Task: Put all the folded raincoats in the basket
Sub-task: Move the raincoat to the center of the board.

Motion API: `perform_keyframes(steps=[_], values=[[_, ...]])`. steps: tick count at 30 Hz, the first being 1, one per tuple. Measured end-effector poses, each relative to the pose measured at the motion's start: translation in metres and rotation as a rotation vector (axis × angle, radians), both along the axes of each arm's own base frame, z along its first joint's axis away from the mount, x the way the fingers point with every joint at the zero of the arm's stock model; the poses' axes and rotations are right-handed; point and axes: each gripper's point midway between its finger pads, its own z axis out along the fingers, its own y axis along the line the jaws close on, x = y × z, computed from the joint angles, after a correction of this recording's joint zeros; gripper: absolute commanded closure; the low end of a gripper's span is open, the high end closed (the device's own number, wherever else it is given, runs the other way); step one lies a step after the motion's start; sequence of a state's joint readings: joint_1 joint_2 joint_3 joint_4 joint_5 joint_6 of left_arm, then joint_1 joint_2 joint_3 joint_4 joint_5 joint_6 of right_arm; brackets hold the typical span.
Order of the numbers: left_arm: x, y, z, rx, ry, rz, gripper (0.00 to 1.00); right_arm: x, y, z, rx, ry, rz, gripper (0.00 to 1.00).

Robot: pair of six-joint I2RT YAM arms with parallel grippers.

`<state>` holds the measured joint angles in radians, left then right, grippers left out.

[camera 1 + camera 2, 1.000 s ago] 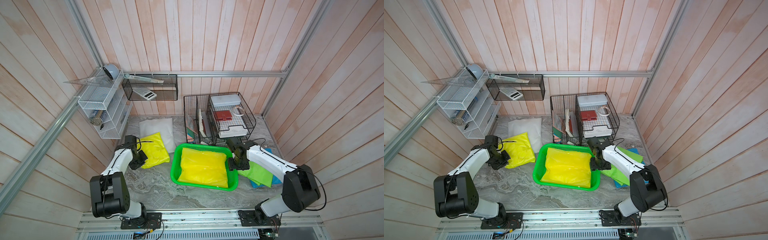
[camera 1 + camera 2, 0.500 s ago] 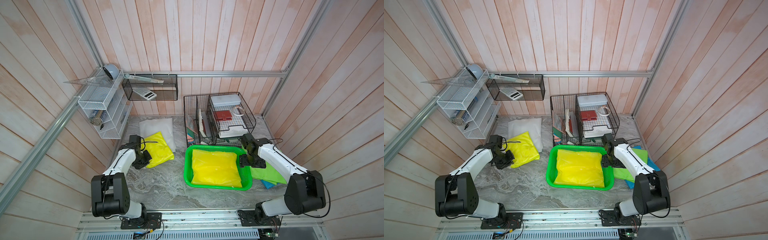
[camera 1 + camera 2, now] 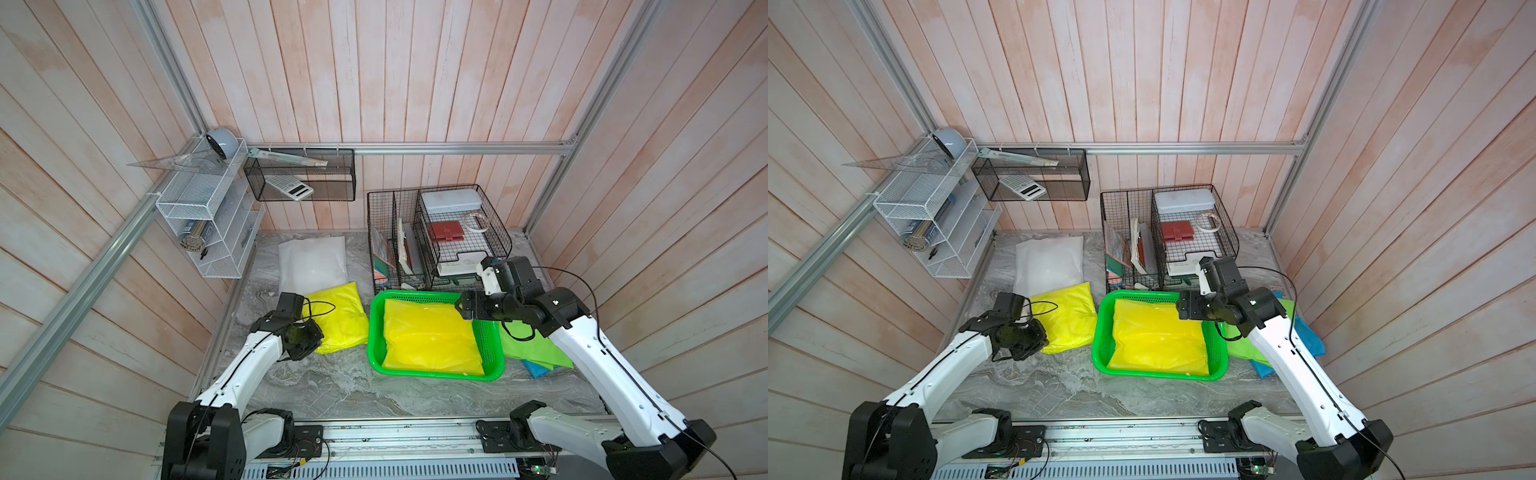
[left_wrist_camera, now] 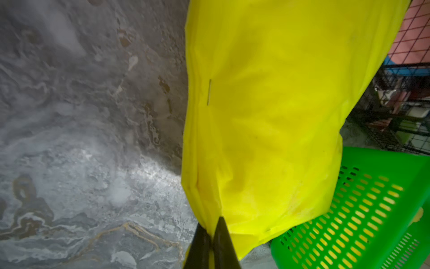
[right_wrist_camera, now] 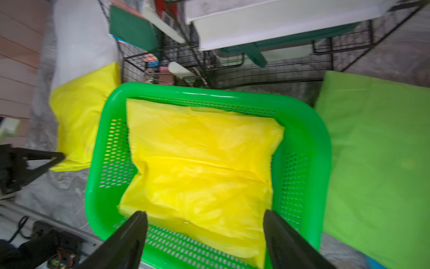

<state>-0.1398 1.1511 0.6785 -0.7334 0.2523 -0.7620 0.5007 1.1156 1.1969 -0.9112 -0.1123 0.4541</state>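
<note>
Left gripper (image 4: 210,230) pinches the folded raincoat (image 3: 340,318) by its edge, centre-left in a top view; probably light, limp, slippery; right gripper (image 5: 204,213) spread above the basket (image 3: 374,332).

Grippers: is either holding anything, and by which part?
The left gripper is shut on a corner edge of the yellow raincoat beside the basket; the right gripper is open, holding nothing.

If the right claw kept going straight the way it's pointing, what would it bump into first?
Probably the yellow raincoat lying in the green basket. The open right gripper points right at it; how high above it hangs is hard to tell.
</note>
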Motion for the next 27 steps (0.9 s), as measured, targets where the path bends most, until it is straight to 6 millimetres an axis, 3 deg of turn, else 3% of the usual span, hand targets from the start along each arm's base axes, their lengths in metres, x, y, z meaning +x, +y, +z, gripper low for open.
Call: perform_keyframes(steps=[1, 2, 4, 8, 9, 12, 14, 17, 19, 22, 27], values=[[-0.004, -0.001, -0.001, -0.003, 0.004, 0.007, 1.0, -0.006, 0.015, 0.002, 0.037, 0.003, 0.029, 0.21], [-0.008, -0.001, -0.002, -0.002, 0.007, 0.018, 0.93, -0.013, 0.032, 0.002, 0.071, 0.011, 0.061, 0.21], [-0.014, 0.003, -0.001, 0.014, 0.013, 0.047, 0.53, -0.03, 0.061, -0.002, 0.112, 0.03, 0.12, 0.21], [-0.024, 0.012, 0.008, 0.042, 0.009, 0.094, 0.09, -0.072, 0.11, -0.016, 0.152, 0.085, 0.221, 0.21], [-0.026, 0.014, 0.012, 0.049, 0.008, 0.1, 0.05, -0.08, 0.119, -0.02, 0.152, 0.085, 0.238, 0.21], [-0.023, 0.024, 0.041, 0.101, -0.033, 0.121, 0.01, -0.104, 0.141, -0.029, 0.131, 0.065, 0.277, 0.22], [-0.01, 0.035, 0.075, 0.159, -0.105, 0.132, 0.03, -0.113, 0.156, -0.029, 0.127, 0.021, 0.296, 0.23], [0.02, 0.047, 0.12, 0.204, -0.206, 0.131, 0.12, -0.121, 0.177, -0.032, 0.134, -0.021, 0.31, 0.29], [0.045, 0.051, 0.137, 0.212, -0.23, 0.118, 0.24, -0.118, 0.187, -0.04, 0.123, -0.026, 0.295, 0.3], [0.094, 0.038, 0.141, 0.177, -0.225, 0.035, 0.32, -0.112, 0.195, -0.058, 0.082, -0.02, 0.271, 0.3], [0.163, 0.012, 0.098, 0.126, -0.14, -0.128, 0.38, -0.109, 0.199, -0.068, 0.068, -0.012, 0.255, 0.3]])
